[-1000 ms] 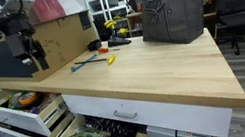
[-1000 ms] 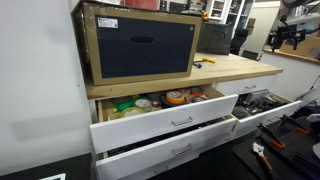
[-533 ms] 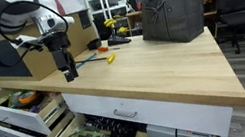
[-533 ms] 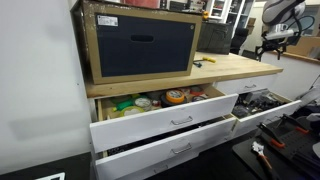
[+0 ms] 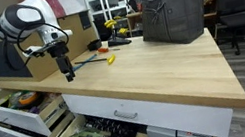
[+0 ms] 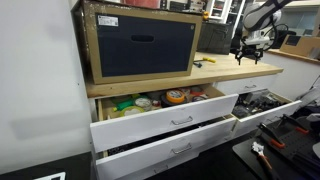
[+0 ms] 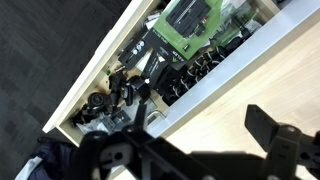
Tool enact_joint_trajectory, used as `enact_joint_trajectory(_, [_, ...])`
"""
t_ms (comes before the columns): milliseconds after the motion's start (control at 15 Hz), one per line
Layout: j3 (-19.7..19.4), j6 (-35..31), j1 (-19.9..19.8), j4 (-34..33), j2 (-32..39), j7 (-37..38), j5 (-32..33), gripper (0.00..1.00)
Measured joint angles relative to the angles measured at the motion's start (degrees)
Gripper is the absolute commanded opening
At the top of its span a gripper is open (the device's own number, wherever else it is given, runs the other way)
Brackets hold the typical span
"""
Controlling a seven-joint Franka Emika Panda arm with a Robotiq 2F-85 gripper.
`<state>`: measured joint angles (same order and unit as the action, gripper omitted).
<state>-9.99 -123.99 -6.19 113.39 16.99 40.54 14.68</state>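
Swinging in past the cardboard box (image 5: pixel 76 34), our arm (image 5: pixel 22 17) has dropped toward the workbench (image 5: pixel 153 68). The gripper (image 5: pixel 67 74) now hangs well above the bench's front edge, over the open drawers (image 5: pixel 13 110). We see its jaws spread wide, holding nothing. Nearest lie a blue tool (image 5: pixel 85 63) and a yellow-handled tool (image 5: pixel 111 58), both untouched.

We see the gripper (image 6: pixel 249 57) hanging high above the front edge of the wooden benchtop (image 6: pixel 228 68), well apart from the wood-framed box (image 6: pixel 140 45) at the near end. Below that box the top drawer (image 6: pixel 175 121) stands open, an orange tape roll (image 6: pixel 176 97) among its clutter.
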Motion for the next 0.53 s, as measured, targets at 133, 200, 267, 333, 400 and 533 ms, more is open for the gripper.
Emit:
enact_joint_trajectory(133, [-0.36, 0.0, -0.05, 0.26, -0.16, -1.07, -0.02, 1.0])
enact_joint_trajectory(200, [-0.6, 0.04, -0.1, 0.51, -0.32, -1.32, -0.02, 1.0])
enact_joint_trajectory(267, [-0.89, 0.08, -0.11, 0.84, -0.54, -1.71, -0.01, 1.0])
enact_joint_trajectory(333, [-1.24, 0.11, -0.11, 1.28, -0.83, -2.11, 0.04, 1.0])
enact_joint_trajectory(400, [-1.62, 0.44, -0.12, 1.72, -1.11, -2.37, 0.08, 1.0])
enact_joint_trajectory(533, [-2.1, 2.29, -0.12, 2.1, -1.64, -2.64, 0.13, 1.0])
